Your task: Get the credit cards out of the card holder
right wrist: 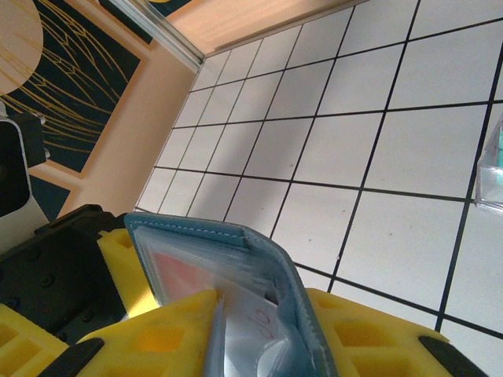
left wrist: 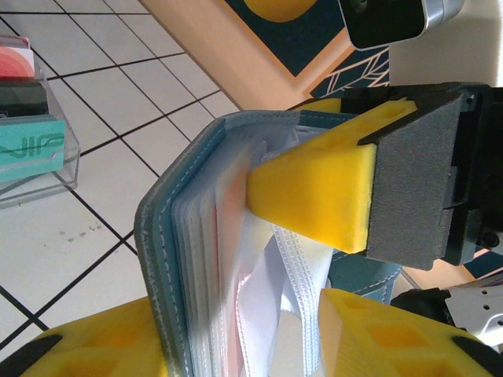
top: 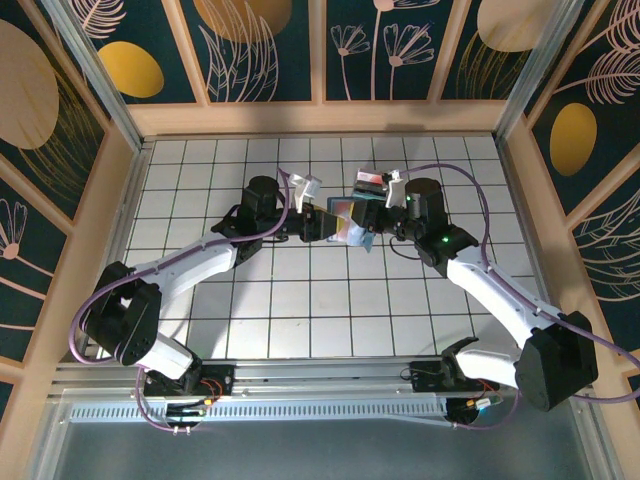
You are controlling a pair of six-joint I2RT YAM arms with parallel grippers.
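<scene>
The slate-blue card holder (top: 347, 220) hangs above the table's middle, between both grippers. In the right wrist view my right gripper (right wrist: 267, 334) is shut on the card holder (right wrist: 236, 239), pinching one cover and its clear sleeves. A reddish-orange credit card (right wrist: 179, 275) shows inside a sleeve. In the left wrist view my left gripper (left wrist: 236, 334) stands open, its yellow fingers either side of the loosely fanned sleeves (left wrist: 267, 283) and blue cover (left wrist: 161, 236). The right gripper's yellow finger (left wrist: 314, 188) presses in among the sleeves from the right. From above, the left gripper (top: 318, 222) faces the right gripper (top: 372, 218).
A clear tray (top: 370, 182) with red and teal contents sits on the tiled table just behind the grippers; it appears at the left (left wrist: 31, 118) in the left wrist view. Wooden walls (top: 320, 118) ring the table. Open tiles (top: 330, 300) lie nearer the bases.
</scene>
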